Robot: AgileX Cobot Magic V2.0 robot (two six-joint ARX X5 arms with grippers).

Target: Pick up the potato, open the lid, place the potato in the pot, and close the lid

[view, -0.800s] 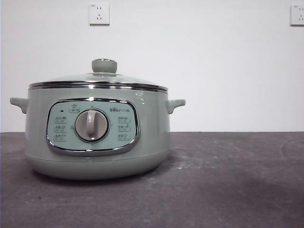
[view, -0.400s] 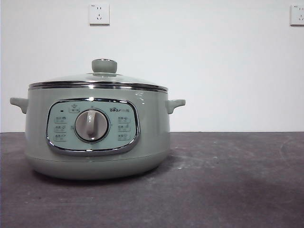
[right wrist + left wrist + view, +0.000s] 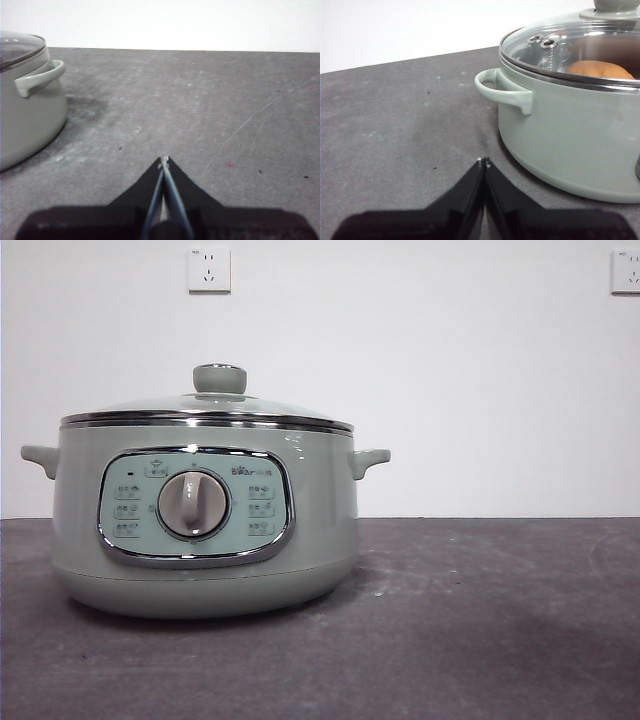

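Potato seen through glass lid, inside pot at 9 o'clock on surface. Lid seated; likely fragile, slick; best gripped by knob. Left claw and right claw closed, empty, beside pot.

The table is a dark grey surface, matte, with pale scuffs and some thin scratches. Only the pot stands directly on it, and it throws a soft shadow on the surface around its base. Near the closed left gripper the pot's side handle is seen. The right gripper is farther from the pot, over bare table.
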